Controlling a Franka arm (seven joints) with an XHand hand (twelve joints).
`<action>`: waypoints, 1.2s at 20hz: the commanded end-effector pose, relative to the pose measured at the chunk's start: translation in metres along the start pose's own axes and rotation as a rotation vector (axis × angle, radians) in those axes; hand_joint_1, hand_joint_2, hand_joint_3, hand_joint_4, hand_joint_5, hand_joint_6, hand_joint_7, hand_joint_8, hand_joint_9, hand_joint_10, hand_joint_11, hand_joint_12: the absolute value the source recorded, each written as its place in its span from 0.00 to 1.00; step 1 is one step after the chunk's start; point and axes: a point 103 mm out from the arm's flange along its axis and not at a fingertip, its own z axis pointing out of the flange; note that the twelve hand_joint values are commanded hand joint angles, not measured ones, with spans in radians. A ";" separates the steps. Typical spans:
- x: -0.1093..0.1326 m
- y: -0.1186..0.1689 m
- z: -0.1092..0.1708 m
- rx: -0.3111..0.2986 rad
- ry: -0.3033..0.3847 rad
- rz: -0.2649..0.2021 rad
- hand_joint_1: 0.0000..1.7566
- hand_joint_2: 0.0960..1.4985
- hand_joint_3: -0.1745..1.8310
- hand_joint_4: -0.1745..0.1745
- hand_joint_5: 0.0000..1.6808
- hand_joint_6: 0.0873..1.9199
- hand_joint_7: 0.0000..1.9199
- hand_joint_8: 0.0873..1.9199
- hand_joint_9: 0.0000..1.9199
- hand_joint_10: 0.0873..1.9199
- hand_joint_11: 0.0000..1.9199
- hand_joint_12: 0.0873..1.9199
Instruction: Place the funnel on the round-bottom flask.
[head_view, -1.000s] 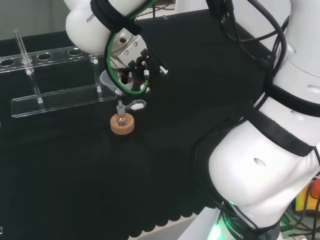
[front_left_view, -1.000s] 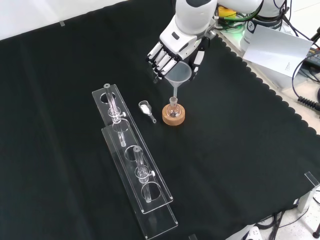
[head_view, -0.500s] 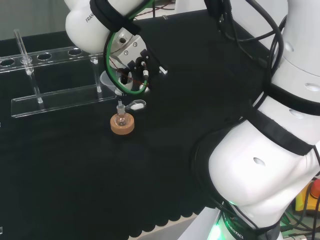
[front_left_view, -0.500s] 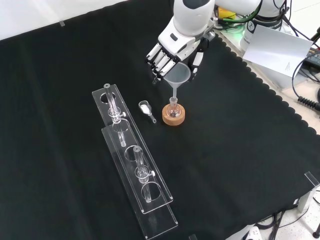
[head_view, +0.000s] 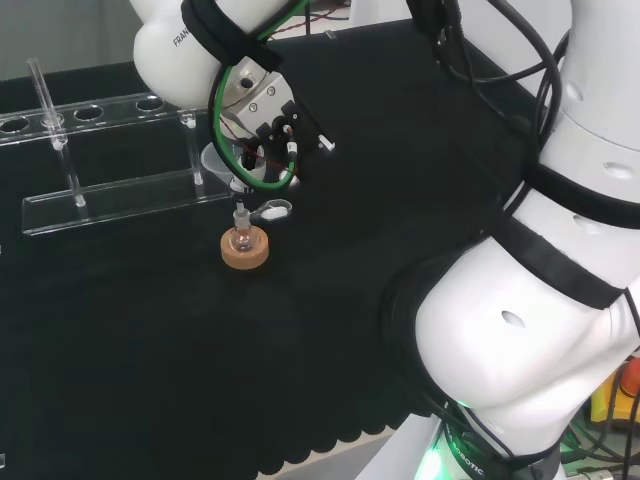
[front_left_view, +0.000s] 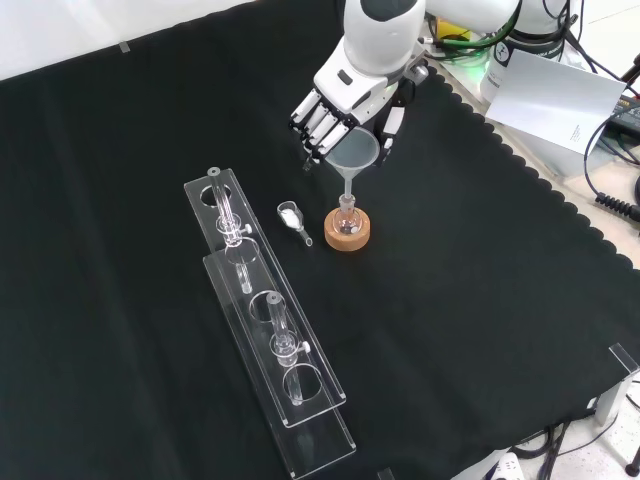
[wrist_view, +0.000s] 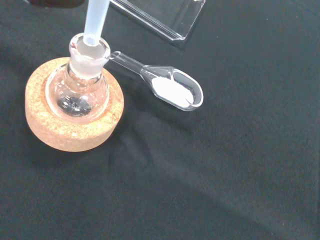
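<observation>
The hand (front_left_view: 345, 100) was held above the cork ring (front_left_view: 347, 232), fingers curled around the funnel (front_left_view: 356, 150). The funnel's stem (wrist_view: 95, 20) was aligned upright, its tip entered in the neck of the round-bottom flask (wrist_view: 82, 82).

A funnel (head_view: 216, 160) is held by the hand (head_view: 262, 122) over a small flask (head_view: 241, 237), which is set in a cork ring (head_view: 245, 252).

A bench covered in black cloth (front_left_view: 480, 300) carries a cork ring (front_left_view: 347, 233), a clear scoop (front_left_view: 293, 219) of white powder just left of it in the front view, and a clear rack (front_left_view: 265, 335) farther left.
</observation>
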 end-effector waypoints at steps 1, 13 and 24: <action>0.002 0.003 0.003 0.004 -0.002 0.006 0.44 0.64 0.00 0.34 0.24 0.35 0.22 0.37 0.38 0.29 0.16 0.68; 0.004 0.009 0.009 0.022 -0.008 0.007 0.44 0.64 0.00 0.34 0.24 0.35 0.22 0.37 0.37 0.29 0.16 0.68; 0.013 0.012 0.016 0.019 -0.072 0.013 0.44 0.64 0.00 0.35 0.24 0.35 0.22 0.37 0.36 0.29 0.16 0.68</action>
